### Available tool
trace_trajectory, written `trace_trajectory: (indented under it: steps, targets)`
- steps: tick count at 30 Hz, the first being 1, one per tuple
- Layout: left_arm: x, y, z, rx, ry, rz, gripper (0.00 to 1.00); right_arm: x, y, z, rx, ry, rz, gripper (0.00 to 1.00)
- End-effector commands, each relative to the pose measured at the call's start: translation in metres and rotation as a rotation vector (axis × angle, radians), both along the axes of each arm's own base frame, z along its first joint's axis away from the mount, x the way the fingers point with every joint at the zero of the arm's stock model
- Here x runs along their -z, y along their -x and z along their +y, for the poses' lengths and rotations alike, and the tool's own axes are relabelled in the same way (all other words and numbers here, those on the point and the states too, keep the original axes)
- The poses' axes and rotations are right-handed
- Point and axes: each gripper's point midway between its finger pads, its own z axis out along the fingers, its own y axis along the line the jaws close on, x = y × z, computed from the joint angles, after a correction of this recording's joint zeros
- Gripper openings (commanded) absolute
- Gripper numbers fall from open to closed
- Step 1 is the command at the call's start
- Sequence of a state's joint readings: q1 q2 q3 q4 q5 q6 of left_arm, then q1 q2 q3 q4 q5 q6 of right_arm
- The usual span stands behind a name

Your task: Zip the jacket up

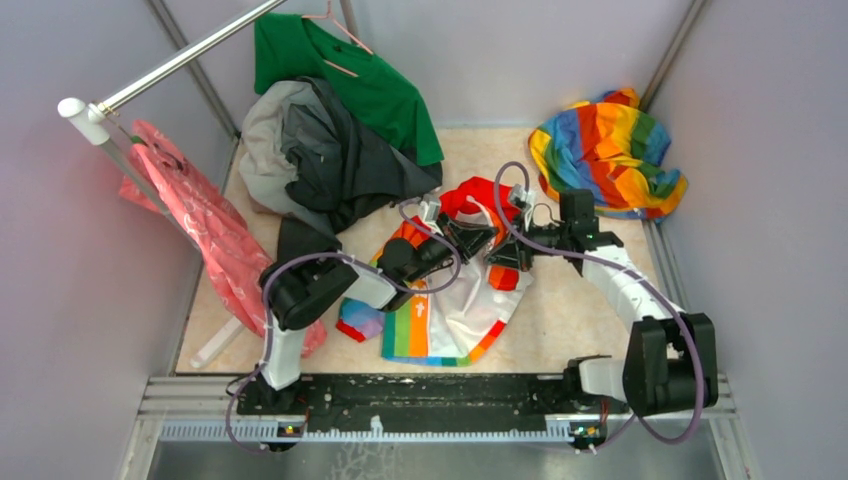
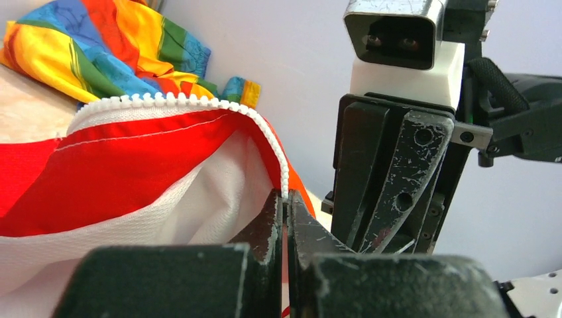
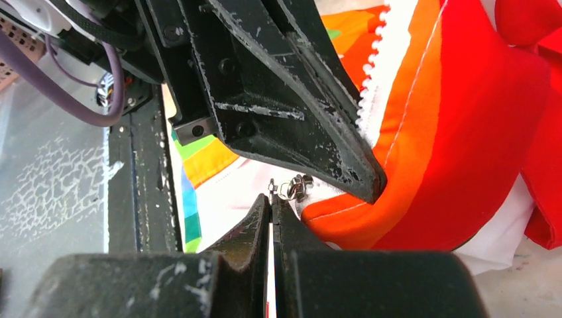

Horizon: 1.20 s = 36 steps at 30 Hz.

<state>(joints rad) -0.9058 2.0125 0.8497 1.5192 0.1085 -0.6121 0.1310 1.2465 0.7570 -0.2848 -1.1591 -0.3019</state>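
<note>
The left arm (image 1: 300, 292) and right arm (image 1: 628, 285) bend at the elbow and stretch inward to meet ahead of their bases. The left gripper (image 1: 470, 240) and right gripper (image 1: 505, 257) sit tip to tip, just beside each other, both with jaws pinched tight.

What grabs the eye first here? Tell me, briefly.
The left gripper and right gripper meet over the jacket at the centre, both shut at its white zipper teeth. Then the rainbow cloth, bunched in the far right corner.
</note>
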Motion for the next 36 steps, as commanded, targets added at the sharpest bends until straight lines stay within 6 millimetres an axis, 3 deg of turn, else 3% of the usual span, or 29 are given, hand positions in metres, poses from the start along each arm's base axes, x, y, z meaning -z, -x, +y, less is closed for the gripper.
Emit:
trace_trajectory:
  steps: [1,6,13,17,21,25,32,36]
  targets:
    - [-0.075,0.005,0.032,-0.06,0.189,-0.254,0.0,-0.011,0.0,0.006,-0.051,0.022,-0.049,0.0]
    - [-0.078,-0.008,0.059,-0.077,0.182,-0.25,0.0,-0.012,-0.002,0.0,-0.04,0.025,-0.053,0.0]
    - [-0.077,0.015,0.042,0.09,0.149,-0.316,0.0,-0.014,0.01,0.004,-0.103,0.006,-0.09,0.0]
    - [-0.084,0.012,0.042,0.065,0.149,-0.357,0.0,-0.002,0.019,0.013,-0.155,0.058,-0.089,0.0]
    - [-0.103,0.007,0.048,0.009,0.166,-0.418,0.0,0.008,0.012,0.015,-0.136,0.111,-0.065,0.0]
    - [-0.11,-0.004,0.06,-0.043,0.182,-0.412,0.0,-0.006,0.011,0.012,-0.122,0.051,-0.065,0.0]
    - [-0.129,-0.014,0.075,-0.104,0.231,-0.397,0.0,-0.009,0.0,0.003,-0.058,0.058,-0.058,0.0]
    - [-0.127,-0.007,0.071,-0.079,0.23,-0.393,0.0,-0.038,-0.001,-0.011,-0.046,-0.117,-0.017,0.0]
